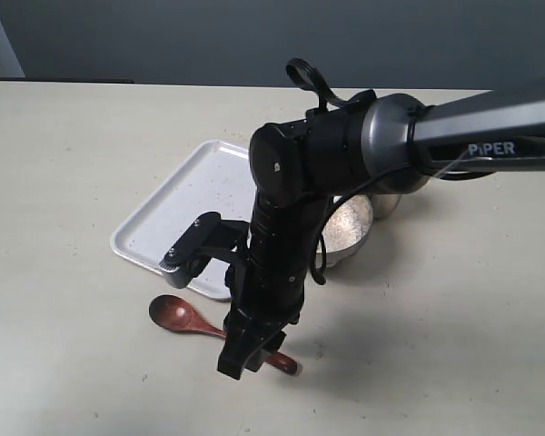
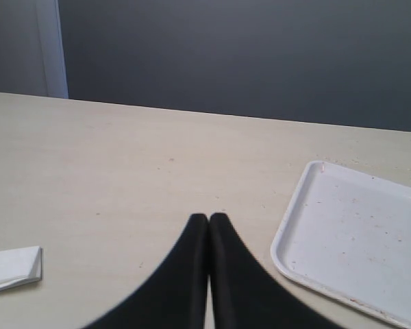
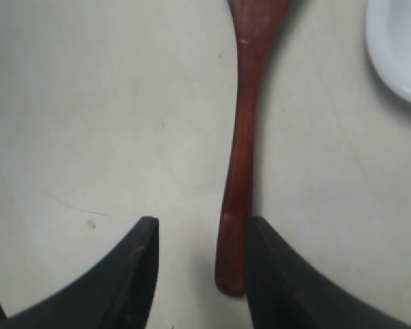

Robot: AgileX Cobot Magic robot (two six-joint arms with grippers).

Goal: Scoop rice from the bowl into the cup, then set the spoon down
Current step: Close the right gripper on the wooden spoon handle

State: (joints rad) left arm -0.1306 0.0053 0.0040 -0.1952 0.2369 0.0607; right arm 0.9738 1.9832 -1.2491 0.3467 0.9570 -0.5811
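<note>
The dark wooden spoon (image 1: 177, 315) lies flat on the table in front of the tray. My right gripper (image 1: 254, 359) hangs over the end of its handle. In the right wrist view the right gripper (image 3: 202, 229) is open, with the spoon (image 3: 243, 157) handle's tip between the fingers and close against one of them. Behind the arm, the steel bowl (image 1: 356, 243) holds white rice (image 1: 350, 218). The small steel cup (image 1: 388, 203) shows partly just beyond it. My left gripper (image 2: 209, 218) is shut on nothing, above bare table beside the tray.
A white tray (image 1: 186, 204) lies left of the bowl, and the same tray (image 2: 349, 233) appears in the left wrist view. A folded white tissue (image 2: 10, 269) rests on the table. The right arm hides much of the bowl.
</note>
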